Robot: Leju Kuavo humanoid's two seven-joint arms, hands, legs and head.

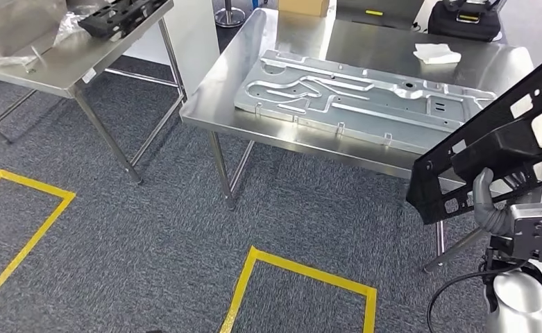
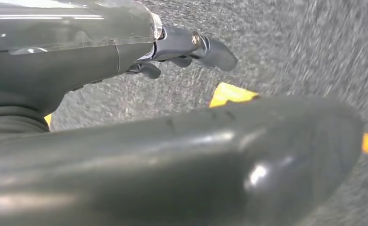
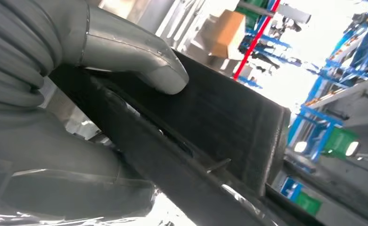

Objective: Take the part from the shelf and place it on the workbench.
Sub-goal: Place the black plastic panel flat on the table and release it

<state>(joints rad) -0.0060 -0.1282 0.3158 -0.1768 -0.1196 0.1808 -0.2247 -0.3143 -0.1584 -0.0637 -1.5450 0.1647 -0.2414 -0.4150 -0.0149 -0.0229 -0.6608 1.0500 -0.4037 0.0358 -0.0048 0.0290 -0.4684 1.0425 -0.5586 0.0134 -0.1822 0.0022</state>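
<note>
Right hand (image 1: pixel 491 208) gripping black part (image 1: pixel 493 139), beside workbench (image 1: pixel 212 114)

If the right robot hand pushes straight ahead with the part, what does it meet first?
Probably nothing on the steel workbench: the right robot hand holds the black part up, above its height. Beyond lies the silver panel. Depth is unclear.

Metal panel (image 1: pixel 365 97) covers part of workbench (image 1: pixel 254 69).

Metal panel (image 1: pixel 365 94) flat on table (image 1: pixel 212 111); cloth (image 1: pixel 436 53) behind it; second table (image 1: pixel 53 66) left, bearing frame (image 1: pixel 119 15).
</note>
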